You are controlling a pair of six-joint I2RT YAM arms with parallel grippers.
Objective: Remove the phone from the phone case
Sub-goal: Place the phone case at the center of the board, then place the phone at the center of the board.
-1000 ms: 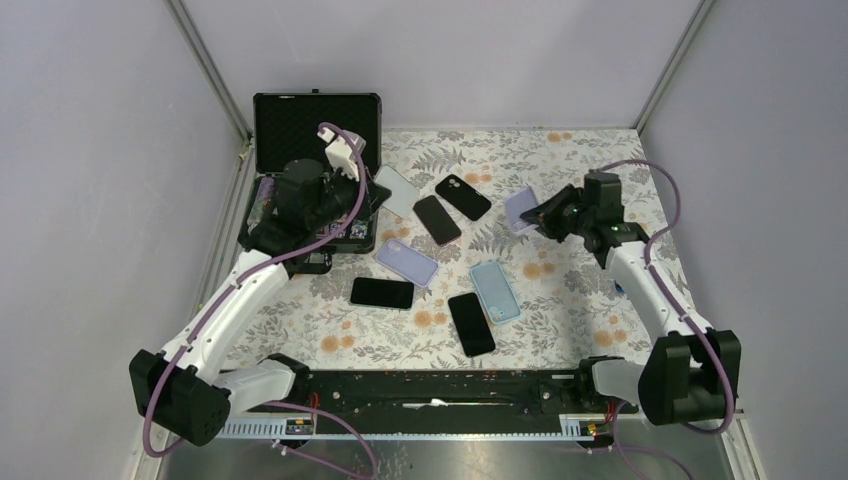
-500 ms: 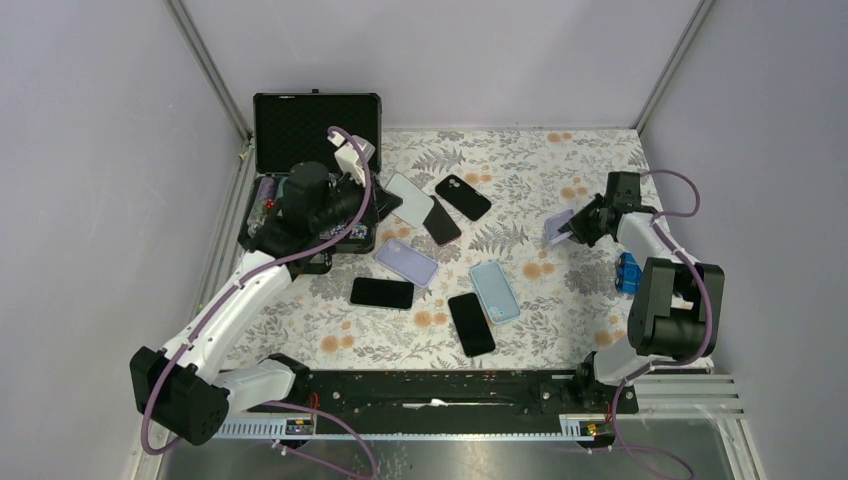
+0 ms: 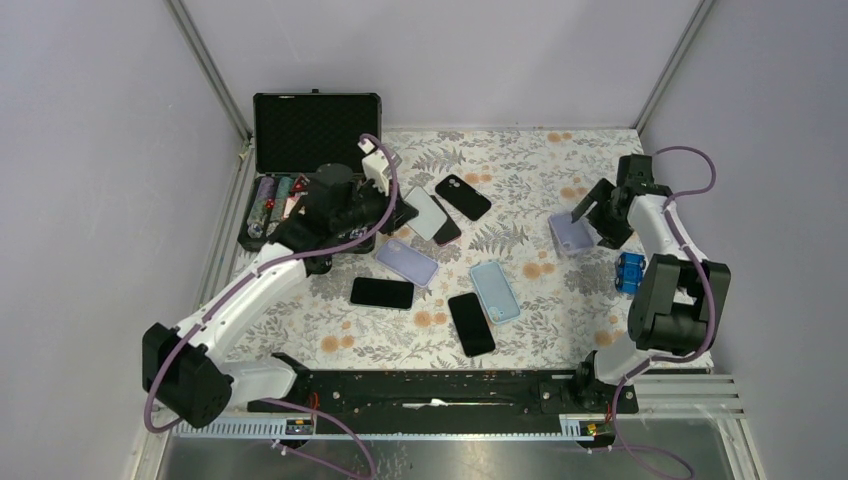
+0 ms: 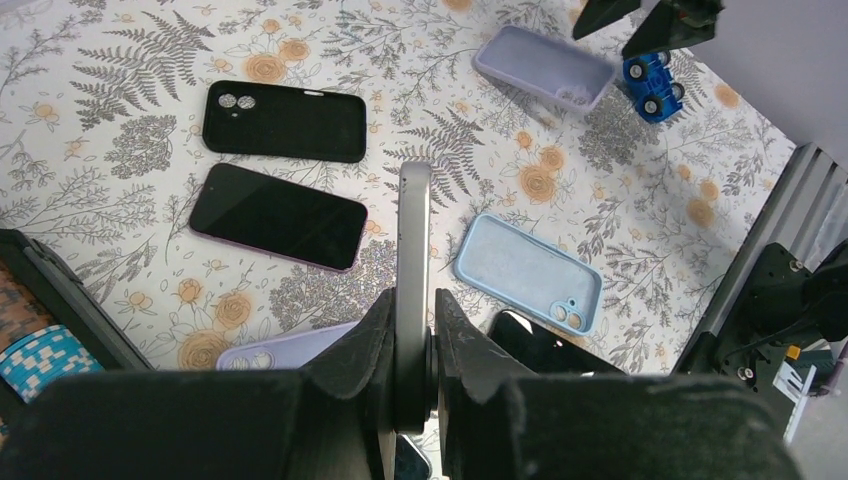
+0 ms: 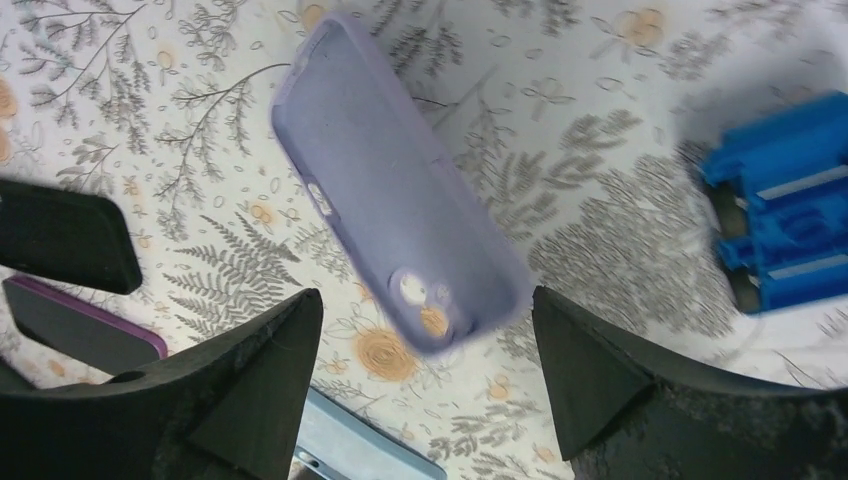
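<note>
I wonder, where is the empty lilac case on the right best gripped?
Probably by one long side wall, from above: the lilac case lies hollow side up, so one finger could go inside its raised rim and one outside.

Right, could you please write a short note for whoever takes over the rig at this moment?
Left gripper: shut on the phone, which it holds edge-on above the table.
Right gripper: open, holding nothing, over the purple case.
Case: empty, open side up on the table, near the blue toy car.
Done: the phone is out of the case.
Left: probably only setting the phone down.
</note>
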